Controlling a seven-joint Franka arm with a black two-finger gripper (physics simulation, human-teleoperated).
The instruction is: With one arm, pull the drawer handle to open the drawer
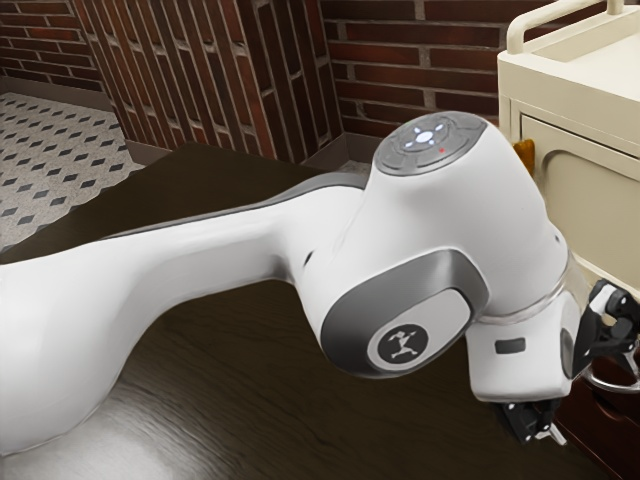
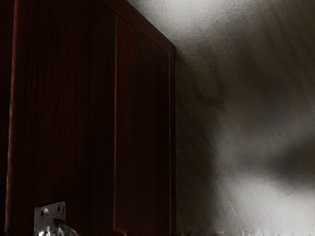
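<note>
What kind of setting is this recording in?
Possibly a workshop or storage room: brick walls, a cream utility cart and a dark wood-grained table.

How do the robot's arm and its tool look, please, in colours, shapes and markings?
The arm is smooth white and rounded, with grey trim. A round grey cap carries bluish-white lights and a small red mark; a black disc bears a white emblem. The tool is black, jointed and two-fingered.
</note>
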